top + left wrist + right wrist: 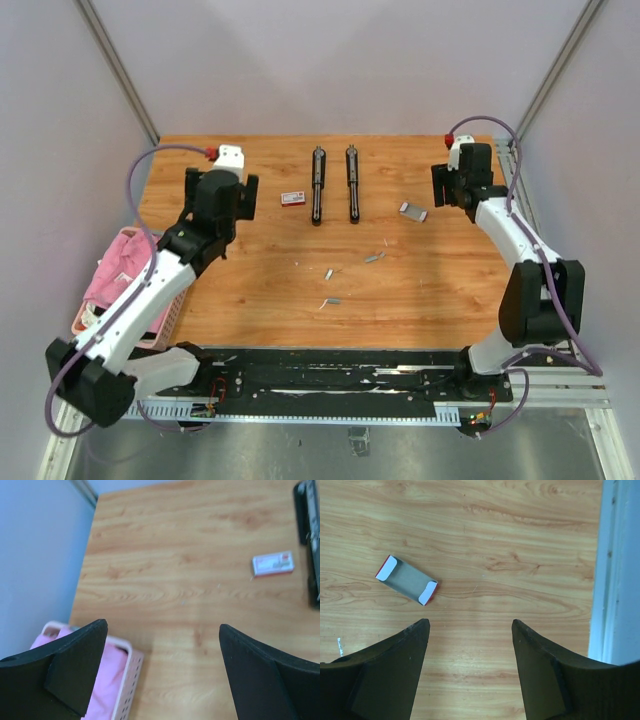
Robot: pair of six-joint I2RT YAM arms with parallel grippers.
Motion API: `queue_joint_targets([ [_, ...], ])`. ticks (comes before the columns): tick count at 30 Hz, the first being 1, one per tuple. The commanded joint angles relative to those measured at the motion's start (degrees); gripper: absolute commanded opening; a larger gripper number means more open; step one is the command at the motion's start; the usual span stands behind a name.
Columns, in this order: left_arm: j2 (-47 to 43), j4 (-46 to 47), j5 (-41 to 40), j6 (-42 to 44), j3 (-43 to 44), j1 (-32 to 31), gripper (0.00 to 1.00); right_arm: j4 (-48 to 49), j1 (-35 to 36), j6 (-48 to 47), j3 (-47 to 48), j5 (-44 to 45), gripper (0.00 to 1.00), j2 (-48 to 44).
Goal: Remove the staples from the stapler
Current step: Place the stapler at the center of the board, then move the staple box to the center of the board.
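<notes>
The left claw (162,626) is spread wide and holds nothing, hanging over bare counter (260,290). The right claw (470,622) is also spread and empty. Out from the left claw, towards the middle, lies a small red-and-white box (293,198), and just beyond it the first of two long black stapler bars (317,185). The second bar (352,183) lies beside it, apart and parallel. Both bars have their long axis running straight away from the arm bases. Whether they are one stapler split or two, I cannot tell. A grey sleeve (407,580) with red-and-white ends lies between the right claw and the second bar.

The staples (374,257) lie loose on the counter, scattered between the arms and nearer the bases than the bars. Whether any remain inside the bars is hidden.

Each claw stands off its own side of the pair. The left looks slightly nearer its bar, so a reach there would go sideways, across the bar's length.
</notes>
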Motion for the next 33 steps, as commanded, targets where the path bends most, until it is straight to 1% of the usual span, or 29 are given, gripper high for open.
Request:
queue_joint_targets([
  [1, -12.93, -4.39, 9.39, 7.45, -11.06, 1.74, 0.98, -5.68, -1.37, 5.77, 4.25, -4.25, 0.68, 4.17],
  [4, -21.70, -4.14, 15.32, 10.84, -19.10, 1.75, 0.98, -6.19, -1.33, 6.29, 5.79, -5.13, 0.68, 6.87],
  [7, -28.78, -2.58, 20.73, 12.17, -25.64, 1.75, 0.98, -6.62, -1.34, 7.44, 6.98, -6.16, 0.68, 9.79],
  [10, -33.18, -1.20, 26.04, 11.59, -29.52, 1.75, 0.98, -6.48, -1.33, 9.19, 8.35, -7.41, 0.68, 12.97],
  [13, -35.25, -0.26, 29.50, 10.28, -32.18, 1.75, 0.98, -6.99, -1.33, 10.73, 10.13, -8.08, 0.68, 15.97],
  [16, -35.91, 0.92, 28.35, 11.00, -34.25, 1.75, 0.98, -7.05, -1.33, 11.84, 11.30, -8.21, 0.68, 17.77],
  [20, -35.96, 0.73, 29.40, 11.02, -34.89, 1.75, 0.98, -7.49, -1.48, 12.93, 12.31, -9.03, 0.68, 19.06],
  [24, -36.92, 0.80, 28.70, 10.97, -34.91, 1.75, 0.98, -7.50, -1.51, 13.70, 12.49, -10.24, 0.59, 20.18],
  [33, -38.12, 0.57, 27.60, 11.04, -34.97, 1.78, 0.98, -8.42, -1.59, 13.45, 16.26, -8.19, 0.57, 25.77],
])
